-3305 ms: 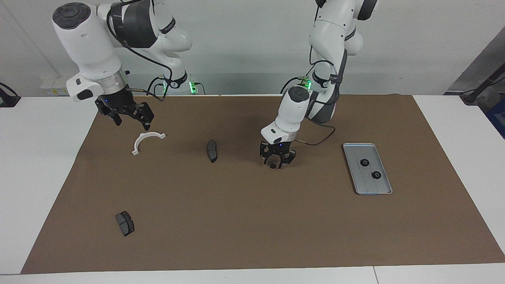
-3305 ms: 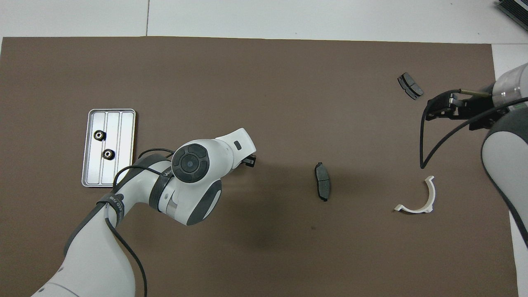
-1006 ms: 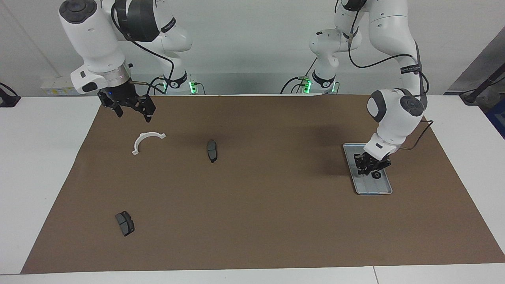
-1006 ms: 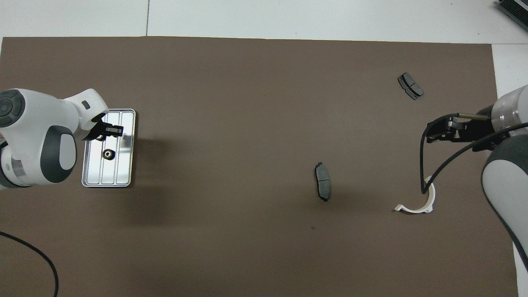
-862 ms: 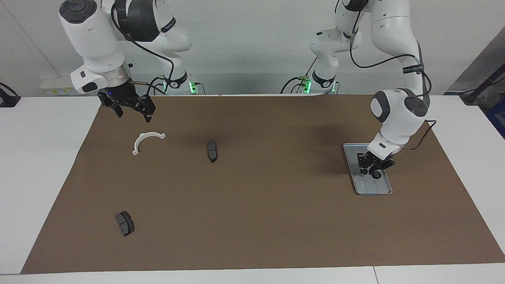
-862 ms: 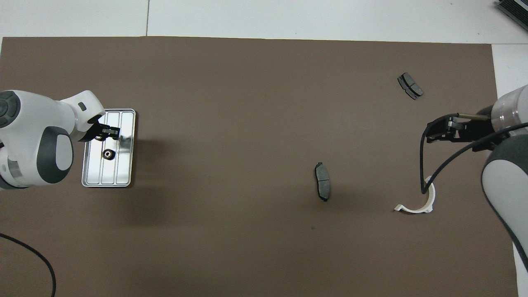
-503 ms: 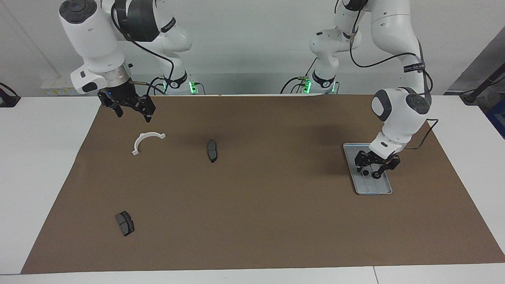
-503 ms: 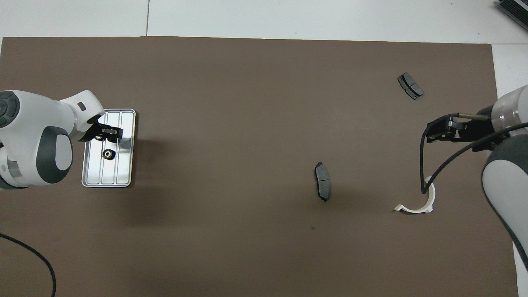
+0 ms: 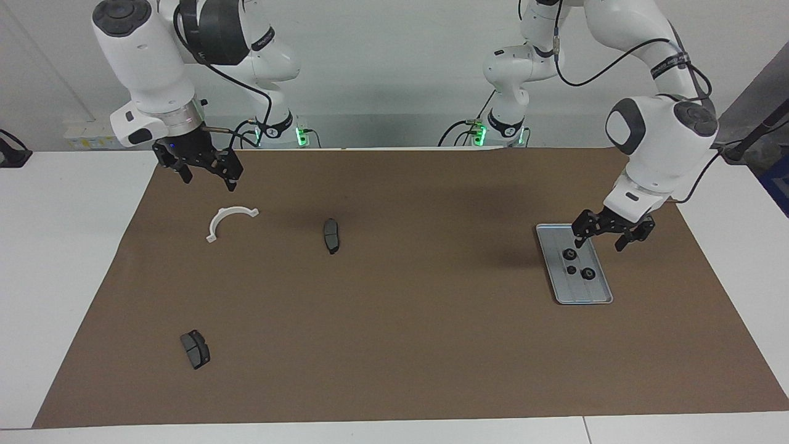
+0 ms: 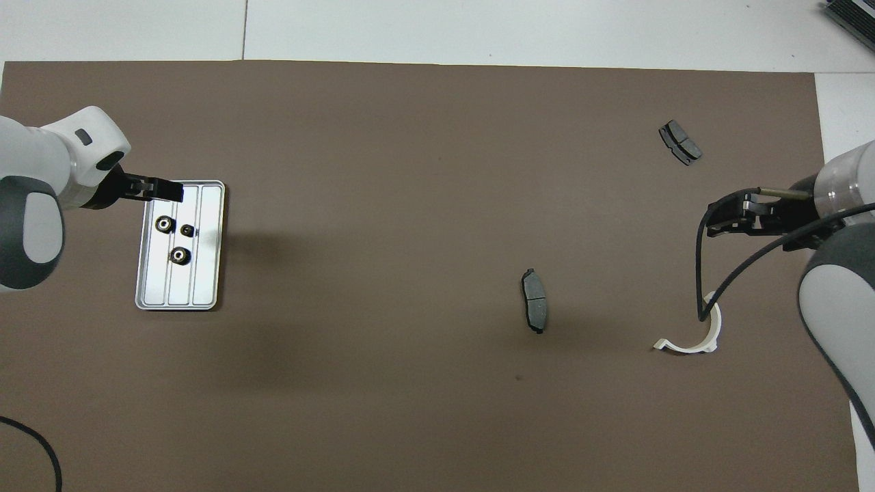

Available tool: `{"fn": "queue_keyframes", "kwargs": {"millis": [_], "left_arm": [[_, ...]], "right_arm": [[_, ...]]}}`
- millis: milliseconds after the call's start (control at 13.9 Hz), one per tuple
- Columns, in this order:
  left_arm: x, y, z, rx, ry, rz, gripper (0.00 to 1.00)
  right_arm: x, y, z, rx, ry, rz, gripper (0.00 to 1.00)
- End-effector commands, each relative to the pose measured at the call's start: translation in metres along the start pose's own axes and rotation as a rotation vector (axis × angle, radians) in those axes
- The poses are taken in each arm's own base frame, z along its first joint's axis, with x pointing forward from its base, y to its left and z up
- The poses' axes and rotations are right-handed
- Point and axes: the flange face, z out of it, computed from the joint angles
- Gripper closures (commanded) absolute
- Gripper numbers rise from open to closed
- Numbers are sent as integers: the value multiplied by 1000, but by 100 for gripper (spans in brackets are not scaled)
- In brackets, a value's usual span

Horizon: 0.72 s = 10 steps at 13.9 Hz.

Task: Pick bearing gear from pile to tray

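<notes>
The silver tray [image 9: 585, 296] lies toward the left arm's end of the table and holds three black gears: two larger ones [image 9: 569, 253] [image 9: 588, 273] and a smaller one [image 9: 571, 269] between them. They also show in the overhead view [image 10: 164, 223] [image 10: 179, 255] [image 10: 187, 229] on the tray [image 10: 205, 273]. My left gripper [image 9: 598, 246] [image 10: 164, 191] is open and empty, raised over the tray's end farther from the robots. My right gripper [image 9: 208, 189] [image 10: 718, 220] is open and waits in the air over the mat beside the white bracket [image 9: 228, 220].
Two dark brake pads lie on the brown mat: one mid-table [image 9: 331, 235] [image 10: 534, 309], one farther from the robots at the right arm's end [image 9: 195, 349] [image 10: 679, 141]. The white bracket also shows in the overhead view [image 10: 690, 335].
My left gripper carried a small gear from mid-table to the tray, let it go there, opened and rose away. The right arm has barely moved.
</notes>
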Motion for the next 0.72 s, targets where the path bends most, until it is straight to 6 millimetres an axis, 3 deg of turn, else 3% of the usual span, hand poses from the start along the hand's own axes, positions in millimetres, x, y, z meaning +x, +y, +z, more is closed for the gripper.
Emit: {"fn": "queue_keyframes", "kwargs": {"millis": [0, 144, 287, 647], "left_arm": [[-20, 6, -55, 2, -12, -13, 0], [-39, 9, -89, 14, -8, -27, 0], [-53, 15, -111, 20, -10, -76, 0], [-58, 16, -115, 22, -12, -94, 0]], "right_arm": [[-2, 2, -3, 17, -10, -16, 0], [-2, 3, -3, 16, -12, -14, 0], [-2, 2, -4, 17, -9, -16, 0], [-2, 2, -3, 17, -10, -16, 0]]}}
